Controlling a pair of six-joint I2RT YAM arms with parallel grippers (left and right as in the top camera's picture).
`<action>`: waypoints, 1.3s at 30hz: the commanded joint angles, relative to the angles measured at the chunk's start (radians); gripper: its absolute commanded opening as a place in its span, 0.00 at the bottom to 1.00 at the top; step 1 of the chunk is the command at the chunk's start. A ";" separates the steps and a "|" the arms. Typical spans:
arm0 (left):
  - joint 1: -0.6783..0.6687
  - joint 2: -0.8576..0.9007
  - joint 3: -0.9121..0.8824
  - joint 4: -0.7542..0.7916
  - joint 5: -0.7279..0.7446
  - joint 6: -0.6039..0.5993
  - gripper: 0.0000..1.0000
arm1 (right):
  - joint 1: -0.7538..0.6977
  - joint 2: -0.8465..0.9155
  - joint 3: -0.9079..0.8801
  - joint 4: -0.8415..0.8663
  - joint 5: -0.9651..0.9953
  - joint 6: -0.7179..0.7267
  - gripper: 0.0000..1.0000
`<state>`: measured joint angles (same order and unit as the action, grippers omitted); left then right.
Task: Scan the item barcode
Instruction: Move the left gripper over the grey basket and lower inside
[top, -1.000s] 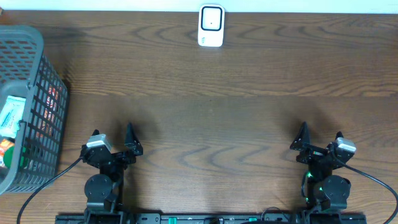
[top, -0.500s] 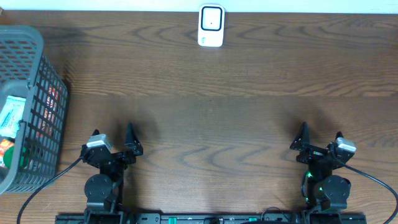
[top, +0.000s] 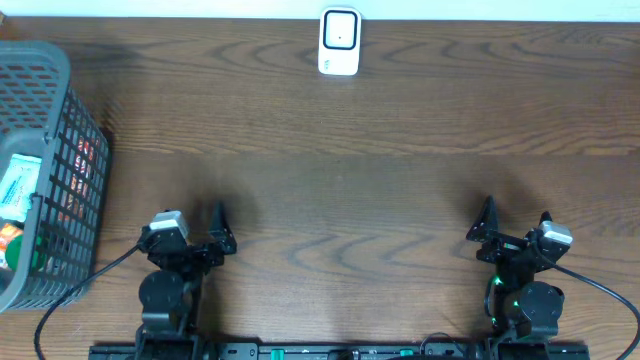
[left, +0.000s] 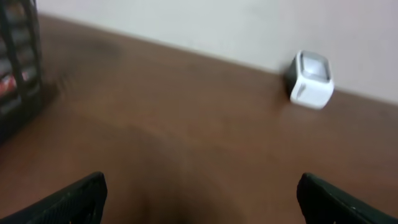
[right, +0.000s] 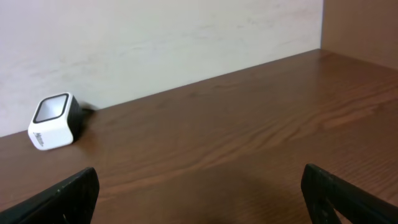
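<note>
A: Start big. What's on the table?
B: Mostly bare wood. A grey plastic basket sits at its left edge, partly out of the overhead view. Both arms sit at the near edge, well apart.
A: Grippers?
B: The left gripper has its jaws spread wide with nothing between them; the right gripper the same. Each wrist view shows only wood between the fingertips. The left wrist view is smeared, the right one sharp.
A: And the scanner?
B: Small white box at the far edge against the wall, about midway across, well apart from both arms.
A: Where's the thing to scan?
B: In the basket. A pale packet lies on top, something red shows behind the mesh, an orange bit nearer the arms. Which one is meant I can't tell, and no barcode shows.
A: So which step is this?
B: The first, I'd say: nothing picked, nothing scanned. The left arm is nearer the basket, so the reach likely falls to it.
A: What does that call for?
B: Swing left, clear the rim, come down from above onto the packet and close on it without snagging the basket. Then carry it across to the scanner with the barcode turned to its window. It may need turning in the grip, since the code's side is unknown.
</note>
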<state>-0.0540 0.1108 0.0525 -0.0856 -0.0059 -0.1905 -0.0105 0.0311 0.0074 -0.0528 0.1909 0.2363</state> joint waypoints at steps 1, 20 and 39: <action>0.002 0.080 0.084 -0.003 0.025 -0.009 0.98 | 0.006 0.002 -0.002 -0.003 0.002 -0.010 0.99; 0.002 0.626 0.565 -0.213 0.149 -0.009 0.98 | 0.006 0.002 -0.002 -0.003 0.002 -0.010 0.99; 0.003 0.809 0.972 -0.438 0.147 0.095 0.98 | 0.006 0.002 -0.002 -0.003 0.002 -0.010 0.99</action>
<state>-0.0540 0.9070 0.9310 -0.5156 0.1329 -0.1436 -0.0105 0.0319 0.0074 -0.0532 0.1909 0.2363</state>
